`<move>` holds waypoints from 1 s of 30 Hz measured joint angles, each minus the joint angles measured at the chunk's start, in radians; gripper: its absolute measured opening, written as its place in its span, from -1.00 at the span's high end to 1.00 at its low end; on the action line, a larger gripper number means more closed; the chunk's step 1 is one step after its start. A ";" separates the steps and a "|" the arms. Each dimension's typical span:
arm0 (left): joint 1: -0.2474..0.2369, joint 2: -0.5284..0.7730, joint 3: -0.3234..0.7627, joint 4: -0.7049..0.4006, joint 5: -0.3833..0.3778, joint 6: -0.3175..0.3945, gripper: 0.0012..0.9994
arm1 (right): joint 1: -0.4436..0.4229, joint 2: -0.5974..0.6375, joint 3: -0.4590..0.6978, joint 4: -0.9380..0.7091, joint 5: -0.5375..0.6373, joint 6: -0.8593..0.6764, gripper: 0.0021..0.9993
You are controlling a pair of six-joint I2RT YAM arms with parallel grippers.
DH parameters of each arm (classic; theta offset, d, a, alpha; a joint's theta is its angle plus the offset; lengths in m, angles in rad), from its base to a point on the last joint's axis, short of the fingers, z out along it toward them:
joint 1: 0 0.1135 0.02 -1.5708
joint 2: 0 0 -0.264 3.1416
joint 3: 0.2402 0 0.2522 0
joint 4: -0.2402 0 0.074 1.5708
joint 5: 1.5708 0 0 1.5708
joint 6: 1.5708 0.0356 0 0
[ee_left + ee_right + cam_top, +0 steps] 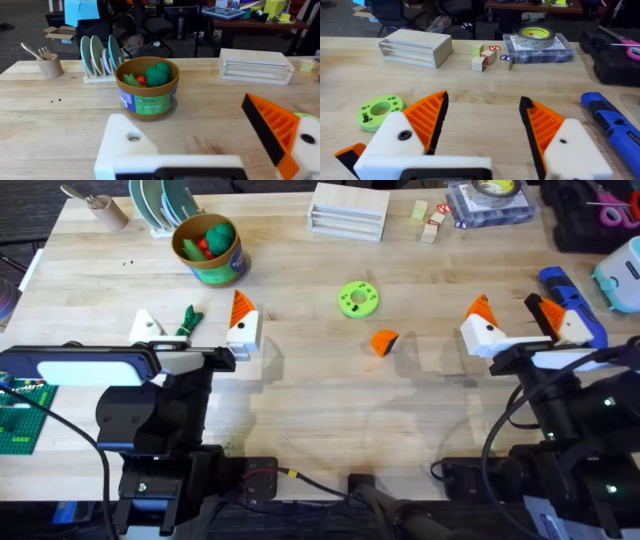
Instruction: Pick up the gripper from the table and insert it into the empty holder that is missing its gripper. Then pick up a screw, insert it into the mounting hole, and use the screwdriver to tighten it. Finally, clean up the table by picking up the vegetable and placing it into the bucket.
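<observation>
Left gripper (195, 330): open, over the counter's left part; one finger (243, 327) carries an orange ribbed pad, the other is the bare white holder (146, 326) with an empty mounting hole (133, 136)
Right gripper (528, 322): open, nothing between the fingers, both with orange pads; over the right part of the counter
Wedge (384, 341): loose orange piece lying on the counter (320, 400), near centre, between the two arms, just below the disc
Disc (358, 298): lime green with holes, flat on the counter
Vegetable (186, 321): dark green, lying on the counter between the left gripper's two fingers, nearer the holder
Bucket (208, 248): upright behind the left gripper, with green and red toy foods inside
Screwdriver (570, 302): blue, lying at the right edge, just beside the right gripper
Screw: cannot be made out
</observation>
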 joint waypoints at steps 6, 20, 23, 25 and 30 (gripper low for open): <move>0.000 0.000 0.000 0.000 0.000 0.002 -0.99 | 0.000 0.000 0.001 -0.008 0.000 0.000 -0.83; 0.000 0.000 0.005 -0.021 -0.001 0.003 -0.98 | 0.000 0.000 0.005 -0.013 0.000 0.019 -0.84; 0.000 0.001 0.046 -0.117 -0.021 0.003 -0.99 | 0.000 0.000 0.037 -0.078 0.008 0.038 -0.84; 0.000 0.014 0.113 -0.200 -0.051 0.003 -0.99 | 0.000 0.002 0.074 -0.155 0.016 0.045 -0.84; 0.000 0.133 0.367 -0.407 -0.135 0.003 -0.99 | 0.000 0.097 0.257 -0.338 0.038 0.049 -0.84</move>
